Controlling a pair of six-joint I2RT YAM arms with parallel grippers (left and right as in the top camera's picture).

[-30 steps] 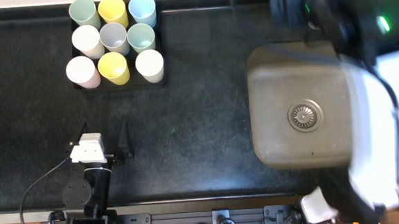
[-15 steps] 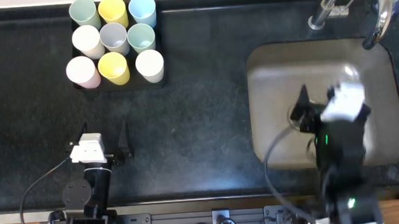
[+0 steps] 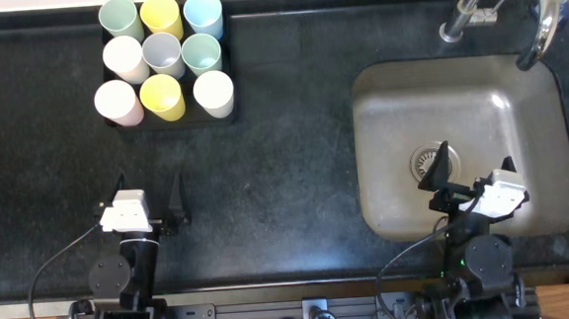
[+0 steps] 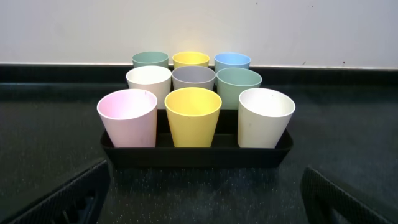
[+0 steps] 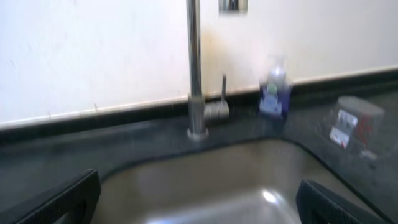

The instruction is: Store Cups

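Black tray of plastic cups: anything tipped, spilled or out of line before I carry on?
Nothing stands out. All nine plastic cups stand upright in three even rows inside the shallow black tray, none tilted or visibly damaged, and the dark speckled countertop around it shows no spill.

Bare worktop [image 3: 283,130] btwn tray [image 4: 196,157] & sink [image 3: 385,104] gives passing room — faucet [image 5: 194,68], prob. soap bottle [image 5: 273,93], crowd sink's back.
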